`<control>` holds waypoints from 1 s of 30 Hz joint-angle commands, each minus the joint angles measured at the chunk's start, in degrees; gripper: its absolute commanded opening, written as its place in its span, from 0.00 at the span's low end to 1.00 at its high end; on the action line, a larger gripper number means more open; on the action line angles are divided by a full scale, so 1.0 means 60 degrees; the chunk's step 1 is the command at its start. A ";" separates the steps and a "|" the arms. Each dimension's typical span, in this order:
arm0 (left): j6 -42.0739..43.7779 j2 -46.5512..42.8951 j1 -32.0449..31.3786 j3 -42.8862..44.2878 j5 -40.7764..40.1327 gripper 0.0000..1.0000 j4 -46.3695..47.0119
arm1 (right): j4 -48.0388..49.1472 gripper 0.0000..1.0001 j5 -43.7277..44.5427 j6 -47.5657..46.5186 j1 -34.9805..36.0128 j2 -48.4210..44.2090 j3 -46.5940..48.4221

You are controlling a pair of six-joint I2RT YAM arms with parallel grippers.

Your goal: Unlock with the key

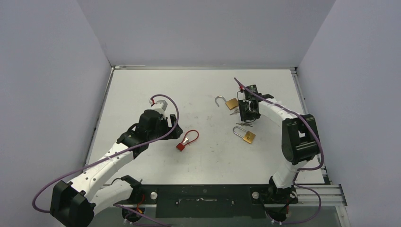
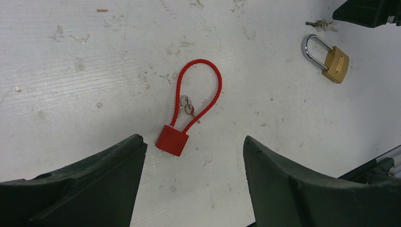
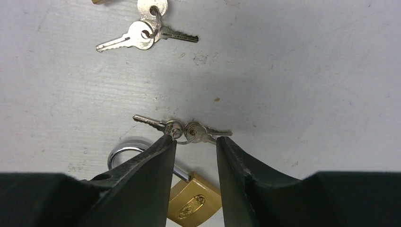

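Right pincer (image 3: 195,142) straddles paired keys (image 3: 196,132); brass padlock (image 3: 190,205) stamp illegible.

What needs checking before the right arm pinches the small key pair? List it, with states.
1. Small key pair lies flat between the right fingers: ok.
2. Right fingers open, nothing gripped: ok.
3. Near brass padlock shackle shut, needs unlocking: ok.
4. Far brass padlock shackle swung open: ok.
5. Left fingers open above the red cable lock, away from the right side: ok.
6. Which lock these keys fit: cannot tell.
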 commanded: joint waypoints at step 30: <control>0.0005 0.0085 0.0080 -0.0059 -0.0012 0.73 0.0432 | 0.1371 0.42 0.1476 0.6232 -0.0027 -0.0233 -0.0920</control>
